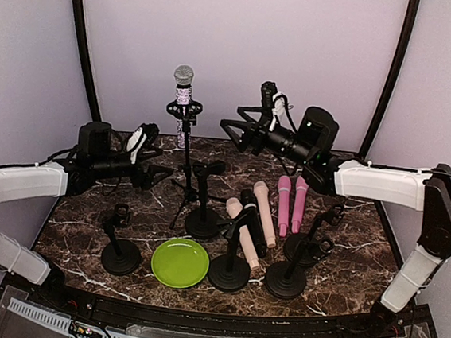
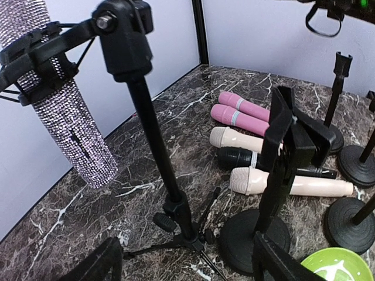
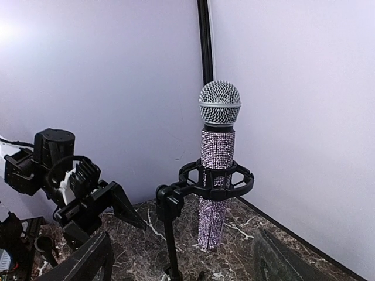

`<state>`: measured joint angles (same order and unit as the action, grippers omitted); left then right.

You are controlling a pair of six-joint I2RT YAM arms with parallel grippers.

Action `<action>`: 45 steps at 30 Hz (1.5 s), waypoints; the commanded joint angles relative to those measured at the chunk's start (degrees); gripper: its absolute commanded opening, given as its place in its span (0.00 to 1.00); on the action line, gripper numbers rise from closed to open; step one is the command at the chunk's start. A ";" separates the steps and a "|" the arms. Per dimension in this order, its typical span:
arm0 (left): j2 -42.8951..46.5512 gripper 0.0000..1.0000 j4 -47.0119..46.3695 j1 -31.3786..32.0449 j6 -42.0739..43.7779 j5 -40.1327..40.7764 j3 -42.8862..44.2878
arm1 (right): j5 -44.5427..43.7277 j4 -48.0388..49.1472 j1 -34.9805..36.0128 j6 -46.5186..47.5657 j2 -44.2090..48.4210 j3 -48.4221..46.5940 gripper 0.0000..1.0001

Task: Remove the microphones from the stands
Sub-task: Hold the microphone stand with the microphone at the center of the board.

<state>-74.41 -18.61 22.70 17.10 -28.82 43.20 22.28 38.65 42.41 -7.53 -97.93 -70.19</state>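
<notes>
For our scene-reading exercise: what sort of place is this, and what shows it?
Probably a robot test booth, not a studio: walls enclose a marble-patterned table, two arms bolted at its edge, loose microphones among stands.

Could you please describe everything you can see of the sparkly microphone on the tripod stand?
The microphone has a silver mesh ball head with a dark band beneath it, and a tapering body covered in what look like silvery-pink rhinestones. It stands upright, head up, in the black ring clip of a tripod stand at the back of the marble-patterned table. The clip holds it around mid-body, so its lower end hangs free above the tabletop. Only the clip touches it.
</notes>
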 commanded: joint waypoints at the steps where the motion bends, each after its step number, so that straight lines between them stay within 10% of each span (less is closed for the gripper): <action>1: -1.16 0.80 -8.62 -0.29 6.83 -2.38 -2.39 | 1.99 3.49 -0.22 -2.24 7.21 4.98 0.83; 33: -17.88 0.54 -7.72 -0.22 11.97 -3.62 7.51 | -4.44 -9.02 -2.86 -7.74 39.02 29.03 0.89; 45: -20.00 0.24 -1.33 -0.11 10.99 -4.75 11.15 | -5.70 -9.40 -2.86 -8.51 40.55 30.36 0.89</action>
<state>-94.45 -22.70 22.70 28.95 -32.21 52.49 17.87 27.99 39.92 -15.31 -58.67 -40.91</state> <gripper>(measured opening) 0.274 0.888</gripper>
